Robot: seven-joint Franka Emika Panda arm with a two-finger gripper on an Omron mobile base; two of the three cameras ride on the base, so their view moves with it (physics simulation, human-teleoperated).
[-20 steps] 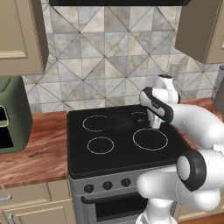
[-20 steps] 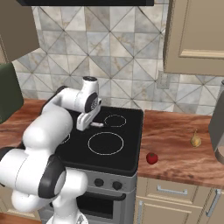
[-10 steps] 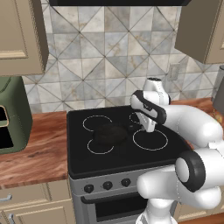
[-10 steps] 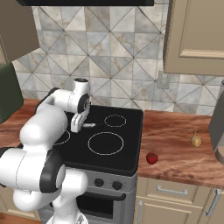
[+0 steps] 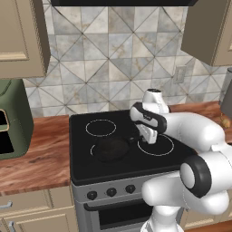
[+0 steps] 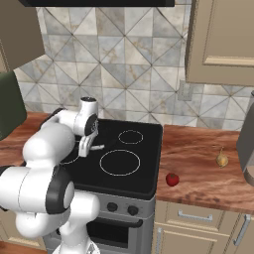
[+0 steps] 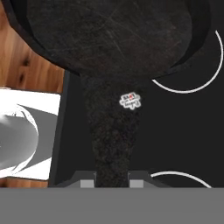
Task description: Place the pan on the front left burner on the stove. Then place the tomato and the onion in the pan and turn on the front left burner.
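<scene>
arm: white, bent at the elbow, reaching forward and leftward from the base
wrist: turned downward, hand pointing down
end effector [image 5: 146, 134]: low, fingers closed tight on the thin dark handle of the pan [image 5: 111, 148]
fingertips [image 7: 87, 183]: pressed against both sides of the handle

Home kitchen, rendered. Evidence: black glass stove [image 5: 127, 149] with white ring burners and a knob row on its steel front, wood countertop [image 6: 208, 173] either side, beige cabinets [image 6: 221, 39] above and drawers [image 6: 198, 218] below, grey geometric tile backsplash [image 5: 113, 59], range hood [image 5: 122, 2] edge overhead, wall outlet [image 6: 185, 91], green appliance [image 5: 13, 118] on the left counter.
</scene>
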